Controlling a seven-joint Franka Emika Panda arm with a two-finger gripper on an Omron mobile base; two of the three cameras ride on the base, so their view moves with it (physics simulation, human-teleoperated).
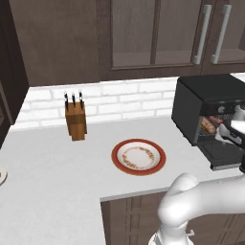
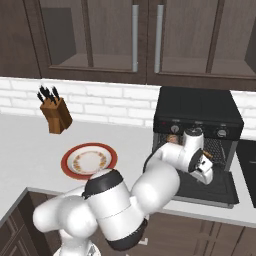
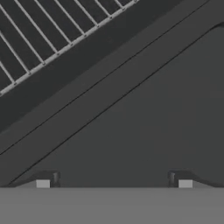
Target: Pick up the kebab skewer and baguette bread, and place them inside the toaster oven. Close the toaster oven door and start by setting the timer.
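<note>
- The toaster oven [image 2: 197, 112] sits on the bench [image 1: 52, 167] by the wall, with the toaster oven door [image 2: 207, 187] folded down flat.
- The baguette bread [image 1: 207, 125] lies inside on the wire rack [image 3: 39, 30] (something reddish sits beside it).
- The tool [image 3: 113, 183] hangs over the door, its two tips wide apart, holding nothing.
- The plate [image 1: 139, 157] is bare.

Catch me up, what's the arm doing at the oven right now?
The gripper is open and empty, pointing down at the lowered oven door. The oven stands open with food on its rack: bread shows inside. The plate on the counter is bare. The door isn't closed yet.
</note>
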